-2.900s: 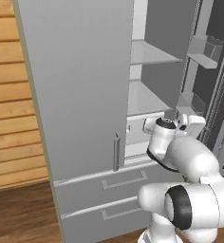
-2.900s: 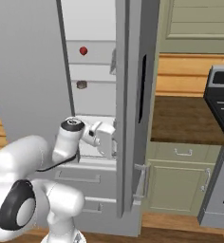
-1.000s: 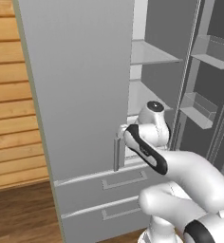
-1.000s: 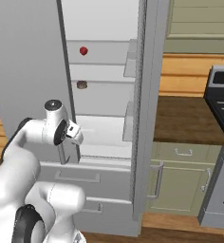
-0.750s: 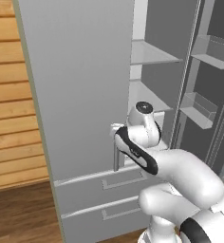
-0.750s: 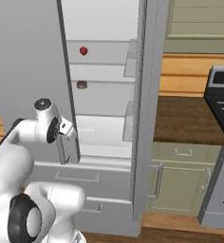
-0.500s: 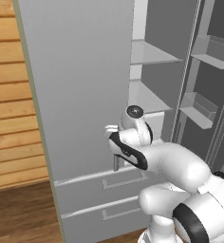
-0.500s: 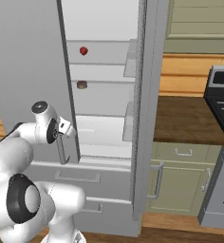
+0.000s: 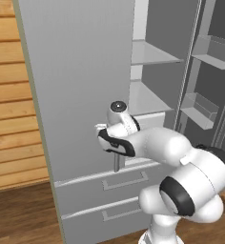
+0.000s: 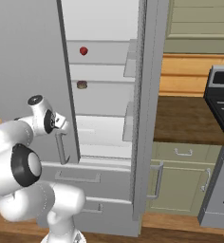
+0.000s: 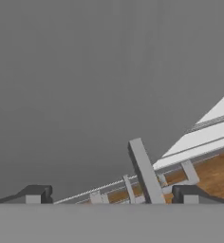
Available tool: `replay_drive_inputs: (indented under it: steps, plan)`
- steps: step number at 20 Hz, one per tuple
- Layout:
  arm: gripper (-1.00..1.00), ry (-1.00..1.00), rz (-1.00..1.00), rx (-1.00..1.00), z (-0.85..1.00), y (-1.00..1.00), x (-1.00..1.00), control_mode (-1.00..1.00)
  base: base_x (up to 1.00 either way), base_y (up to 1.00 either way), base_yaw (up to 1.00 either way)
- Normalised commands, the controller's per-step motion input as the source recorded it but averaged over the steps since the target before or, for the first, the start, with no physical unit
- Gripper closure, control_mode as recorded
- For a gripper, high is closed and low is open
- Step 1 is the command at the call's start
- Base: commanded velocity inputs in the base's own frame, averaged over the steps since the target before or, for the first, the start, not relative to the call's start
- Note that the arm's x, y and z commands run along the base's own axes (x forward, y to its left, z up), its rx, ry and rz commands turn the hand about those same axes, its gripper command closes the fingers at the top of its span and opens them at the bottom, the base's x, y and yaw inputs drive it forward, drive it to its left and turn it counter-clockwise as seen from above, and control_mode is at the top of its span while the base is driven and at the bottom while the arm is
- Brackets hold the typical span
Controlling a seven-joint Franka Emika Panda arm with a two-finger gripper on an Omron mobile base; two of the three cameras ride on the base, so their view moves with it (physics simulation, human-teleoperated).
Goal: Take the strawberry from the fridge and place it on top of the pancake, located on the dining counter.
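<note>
- Step in hand: opening the fridge (image 10: pixel 104 142). The right upper door stands open; the left upper door (image 9: pixel 76 86) appears shut or close to it.
- The gripper (image 11: pixel 111 197) faces the left door at close range. In the hand view the fingertips (image 11: pixel 35 194) stand wide apart, with the bar handle (image 11: pixel 144 173) between them and nothing clamped.
- In the left base view the hand sits at the handle (image 9: pixel 117 159), near its upper end. Contact between fingers and handle cannot be confirmed.
- The strawberry (image 10: pixel 83 50) rests on an upper shelf inside the fridge, well above the gripper. A small brown item (image 10: pixel 81 85) lies on the shelf below it.
- Judgement: the left door edge lies close to the line from the arm to the strawberry, so the door is probably being dealt with first.
- Next move, if the door is to be opened: close the fingers on the handle, then pull along the door's swing arc.
- Next move, if not: lift the hand clear of the door edge, then reach up and in to the strawberry shelf.
- Risk: the fruit is small and round, so it may roll when touched.
</note>
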Motion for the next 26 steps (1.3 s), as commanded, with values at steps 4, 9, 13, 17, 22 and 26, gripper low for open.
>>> replay_drive_inputs:
  steps: [4, 9, 13, 17, 22, 26]
  plan:
    - [-1.0, 0.08, 0.02, 0.0, -0.02, -0.27, 0.21, -1.0, 0.0, 0.0, 0.0]
    - [-1.0, 0.01, 0.02, 0.02, -0.42, 0.06, -0.09, -1.0, 0.0, 0.0, 0.0]
    - [-1.0, 0.0, 0.0, 0.08, -0.36, 0.02, -0.02, -1.0, 0.0, 0.0, 0.0]
    - [-1.0, -0.01, 0.0, 0.08, -0.18, -0.02, 0.0, -1.0, 0.0, 0.0, 0.0]
    - [1.0, -0.01, 0.0, 0.01, 0.0, -0.02, -0.2, -1.0, 0.0, 0.0, 0.0]
    - [1.0, 0.1, -0.02, 0.0, -0.01, 0.01, -0.56, -1.0, 0.0, 0.0, 0.0]
